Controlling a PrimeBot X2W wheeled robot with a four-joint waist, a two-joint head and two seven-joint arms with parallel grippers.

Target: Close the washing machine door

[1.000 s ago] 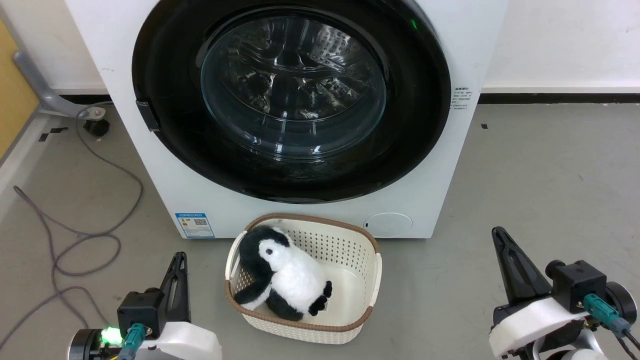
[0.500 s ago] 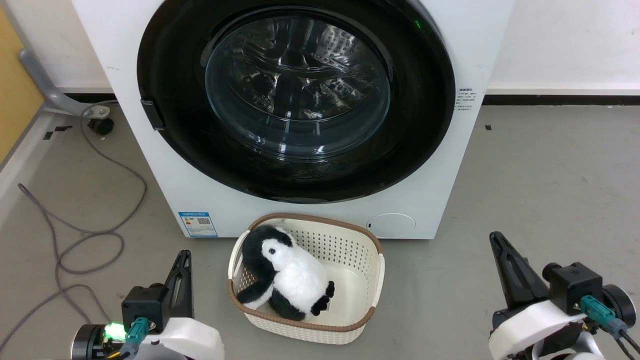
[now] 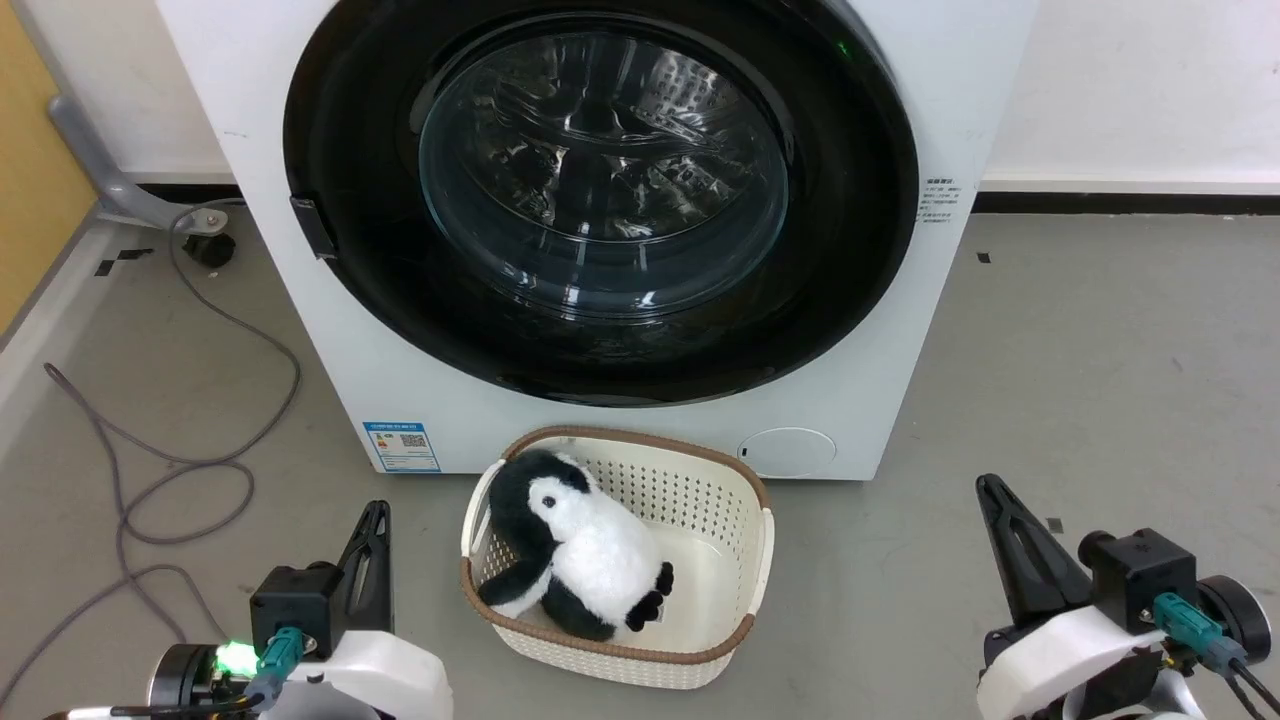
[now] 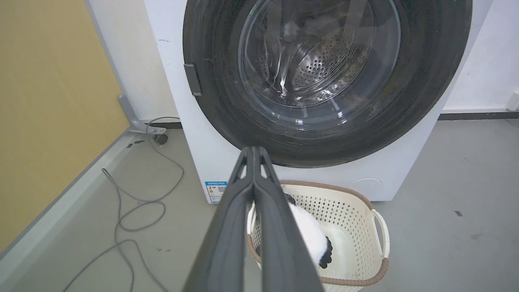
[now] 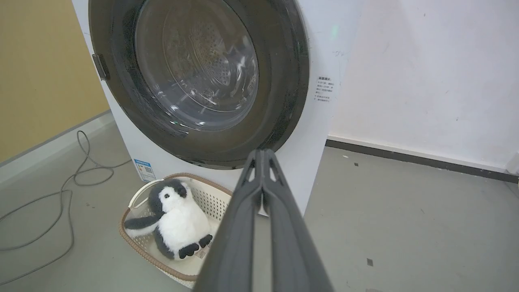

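The washing machine door [image 3: 603, 180] is a big glossy black round with a bulging glass window, and it lies flush against the white machine front [image 3: 330, 350]. It is also seen in the left wrist view [image 4: 320, 61] and the right wrist view [image 5: 198, 69]. A small dark latch tab [image 3: 312, 225] sits on its left edge. My left gripper [image 3: 372, 520] is low at the left, shut and holding nothing, its tips [image 4: 253, 150] well short of the door. My right gripper [image 3: 990, 492] is low at the right, also shut and holding nothing, its tips [image 5: 262, 152] away from the machine.
A cream basket [image 3: 755, 540] with a brown rim stands on the floor just before the machine, holding a black and white plush penguin [image 3: 585, 550]. A grey cable [image 3: 200, 460] loops over the floor at the left. A yellow panel [image 3: 30, 200] bounds the left side.
The whole head picture has shifted a little to the right, so the camera moved. The door stays flush with the machine and both grippers stay shut.
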